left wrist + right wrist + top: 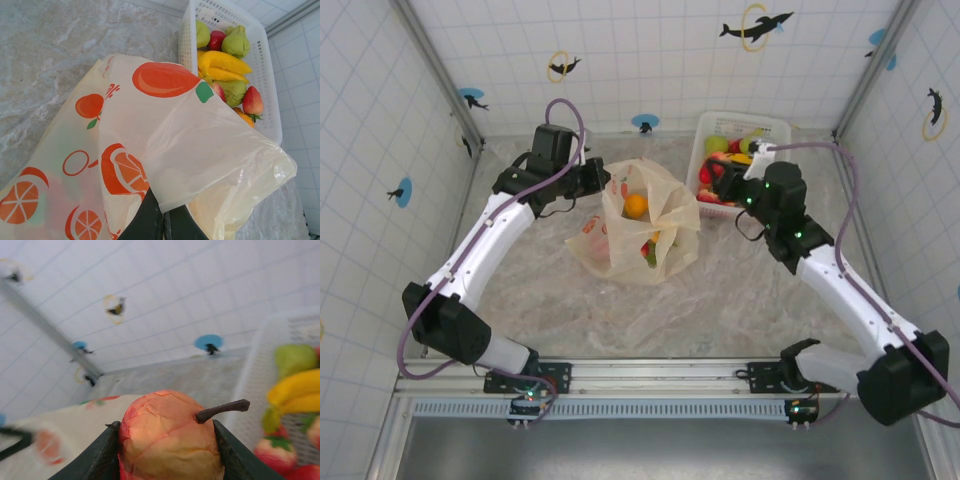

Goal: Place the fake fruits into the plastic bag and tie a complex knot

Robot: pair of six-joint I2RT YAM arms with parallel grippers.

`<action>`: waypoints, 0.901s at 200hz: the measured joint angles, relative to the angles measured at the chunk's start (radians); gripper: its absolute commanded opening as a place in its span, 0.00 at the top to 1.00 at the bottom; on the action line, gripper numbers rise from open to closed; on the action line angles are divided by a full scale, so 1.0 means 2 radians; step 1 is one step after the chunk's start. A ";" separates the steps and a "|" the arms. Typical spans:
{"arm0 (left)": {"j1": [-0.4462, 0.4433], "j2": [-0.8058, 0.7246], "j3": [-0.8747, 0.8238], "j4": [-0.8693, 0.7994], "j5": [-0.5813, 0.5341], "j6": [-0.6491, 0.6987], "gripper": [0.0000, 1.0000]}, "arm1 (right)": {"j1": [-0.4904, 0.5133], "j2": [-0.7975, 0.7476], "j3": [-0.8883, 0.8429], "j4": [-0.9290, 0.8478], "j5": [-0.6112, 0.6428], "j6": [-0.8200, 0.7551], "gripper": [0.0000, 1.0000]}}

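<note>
**Station check: one fruit in the claw at the basket's edge, bag held open alongside**

1. We take the white basket [745, 117] as our reference. It stands on the marbled desk [740, 290] at the far side, towards the tiled back wall.

2. The plastic bag [640, 225] sits on the desk just to the left of the basket, mouth upward and open. An orange fruit [635, 206] lies inside it, with some red and green pieces lower down that we cannot identify.

3. The left claw [603, 184] is on the far side of the bag from the basket, at the bag's raised rim. Seen from the left wrist, its two dark fingers [147, 225] are pressed together with the bag's film pinched between them.

4. The right claw [720, 180] is at the basket's bag-ward edge. In the right wrist view, the fingers are clamped on either flank of a red-and-yellow fruit [165, 432], whose dark stem points towards the basket. That view is blurred away from the fruit.

5. In the left wrist view, the remaining fake fruits [222, 62] lie heaped in the basket: a yellow banana, green pears [236, 42] and a strawberry [252, 100].
</note>
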 measured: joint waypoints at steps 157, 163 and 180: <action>0.000 -0.003 0.000 0.003 0.001 0.000 1.00 | 0.196 0.249 0.126 0.034 0.115 -0.152 0.54; 0.000 -0.004 0.000 0.003 0.001 0.000 1.00 | 0.195 0.257 0.132 0.033 0.115 -0.151 0.53; 0.000 -0.005 0.000 0.003 0.001 0.000 1.00 | 0.192 0.273 0.144 0.030 0.114 -0.147 0.51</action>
